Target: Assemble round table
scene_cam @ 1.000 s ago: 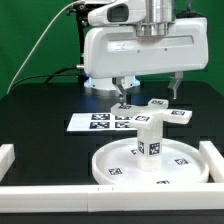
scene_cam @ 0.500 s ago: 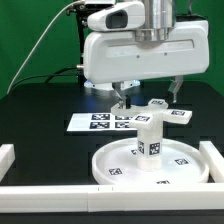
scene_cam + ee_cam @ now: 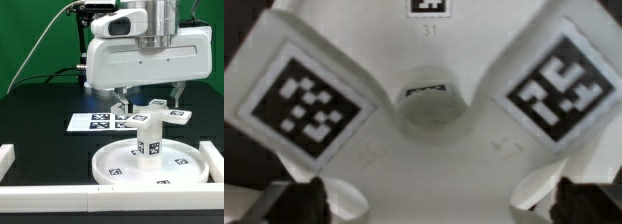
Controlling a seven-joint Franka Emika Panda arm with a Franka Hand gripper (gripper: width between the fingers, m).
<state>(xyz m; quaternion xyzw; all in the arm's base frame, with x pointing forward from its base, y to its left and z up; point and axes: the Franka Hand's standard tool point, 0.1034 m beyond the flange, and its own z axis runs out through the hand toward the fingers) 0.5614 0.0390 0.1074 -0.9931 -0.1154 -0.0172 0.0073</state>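
The large round disc lies at the front, and the short cylinder leg stands upright on its middle. The small cross-shaped foot piece sits flat on top of the leg, above the disc. My gripper hangs open directly above the foot piece, one finger on each side of it. In the wrist view the foot piece fills the picture, showing two tagged arms and a round centre boss. The gripper is open and empty there, with dark fingertips near the foot's edges.
The marker board lies on the black table at the exterior view's left of the foot piece. Long white border walls run along the front, the left and the right of the disc. A green backdrop stands behind.
My gripper has barely moved, only lowering very slightly toward the foot piece. The foot piece has turned slightly; the other table parts have not moved.
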